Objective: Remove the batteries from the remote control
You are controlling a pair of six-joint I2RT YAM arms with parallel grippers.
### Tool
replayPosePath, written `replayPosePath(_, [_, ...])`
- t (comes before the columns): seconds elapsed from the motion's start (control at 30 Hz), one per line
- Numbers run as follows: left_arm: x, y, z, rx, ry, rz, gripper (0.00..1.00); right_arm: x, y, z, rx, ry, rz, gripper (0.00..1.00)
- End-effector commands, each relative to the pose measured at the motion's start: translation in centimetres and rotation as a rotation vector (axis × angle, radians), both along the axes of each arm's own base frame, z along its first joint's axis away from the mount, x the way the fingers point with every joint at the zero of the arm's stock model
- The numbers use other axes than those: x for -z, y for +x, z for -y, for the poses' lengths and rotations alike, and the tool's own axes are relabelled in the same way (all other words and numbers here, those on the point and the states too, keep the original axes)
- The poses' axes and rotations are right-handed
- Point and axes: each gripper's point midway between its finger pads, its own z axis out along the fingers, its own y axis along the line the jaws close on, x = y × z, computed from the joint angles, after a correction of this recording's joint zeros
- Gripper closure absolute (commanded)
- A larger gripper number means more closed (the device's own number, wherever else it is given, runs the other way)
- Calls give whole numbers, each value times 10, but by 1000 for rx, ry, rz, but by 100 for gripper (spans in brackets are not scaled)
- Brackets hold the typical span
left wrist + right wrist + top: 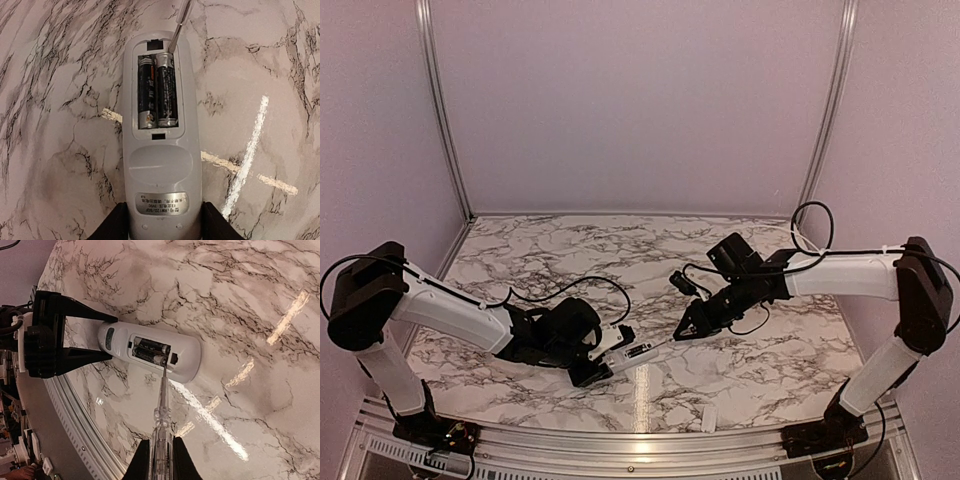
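The white remote control [160, 150] lies back up on the marble table, its compartment open with two dark batteries [158, 90] side by side inside. My left gripper [162, 222] is shut on the remote's near end, one finger on each side. My right gripper [161, 460] is shut on a thin pale stick [163, 400], a clear-handled tool, whose tip touches the end of one battery [160, 359] in the compartment. In the top view the remote [632, 352] sits between the left gripper [595, 362] and the right gripper [692, 325].
A small flat white plastic piece [709, 419] lies near the table's front edge, right of centre. The metal front rail [620, 445] runs along the near edge. Pale walls close the back and sides.
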Motion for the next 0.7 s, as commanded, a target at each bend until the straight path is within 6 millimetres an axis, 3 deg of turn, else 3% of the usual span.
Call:
replayPosePath(0.0, [-28,20,19,-53,-106,76,100,-8,-19,-20,-101,125,-50,100])
replayPosePath(0.67, [-29,20,18,-49,-111,83,100,-47,-31,-35,-191,294,-62,100])
